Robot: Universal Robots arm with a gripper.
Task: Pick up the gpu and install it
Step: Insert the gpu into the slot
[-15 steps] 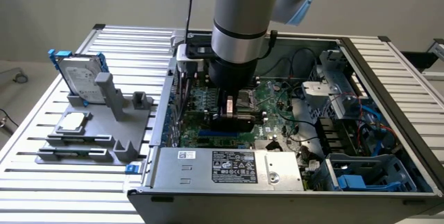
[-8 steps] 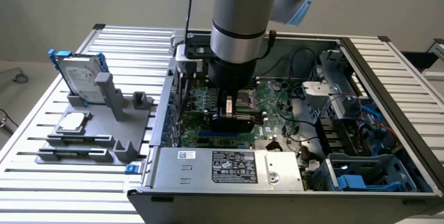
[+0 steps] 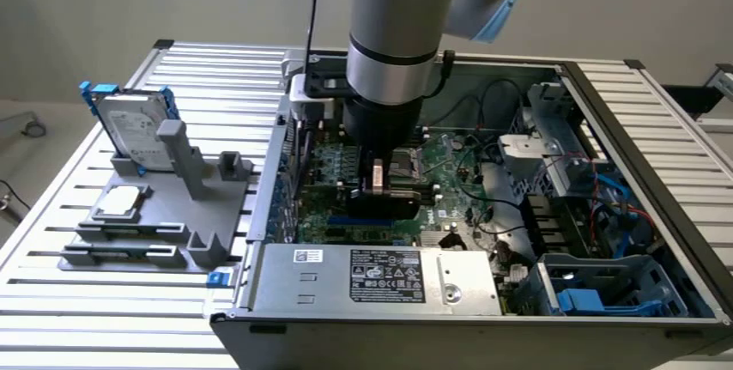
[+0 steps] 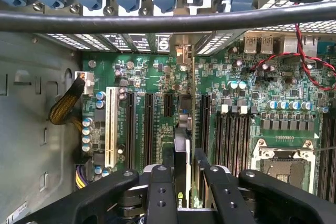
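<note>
Worktop [image 3: 115, 310] carries the open computer case [image 3: 481, 344]. The arm [image 3: 396, 44] reaches straight down into it, wrist vertical, over the motherboard [image 3: 458, 172] on the exterior view's left side of the case.

Step in hand, my read: pickup done, install under way. The gpu [image 3: 384, 207] is off the worktop, held on edge low over the board, and doesn't look seated.

Claw [image 4: 185, 179] is partly closed, with fingers [image 4: 160, 187] clamped on both faces of the gpu. Wrist view has it edge-on just above the row of black slots [image 4: 148, 129]; can't tell which slot it lines up with.

Seating calls for the bottom edge square over one slot, bracket end at the rear wall, and a straight push with no tilt.
</note>
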